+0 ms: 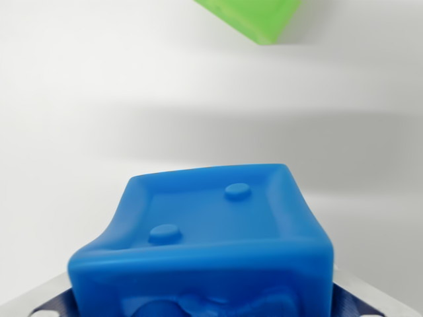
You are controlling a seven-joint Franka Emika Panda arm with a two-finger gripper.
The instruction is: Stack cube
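Wrist view: blue cube (211,244) between fingers (360,300).

A smooth, plain white tabletop (99,92) fills the view. A glossy green plastic cube (254,16) rests on it at the top edge.

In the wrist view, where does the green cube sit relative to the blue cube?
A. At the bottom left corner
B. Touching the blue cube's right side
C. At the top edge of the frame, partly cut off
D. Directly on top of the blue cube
C: the green cube is cropped by the top edge, with bare white surface between it and the blue cube.
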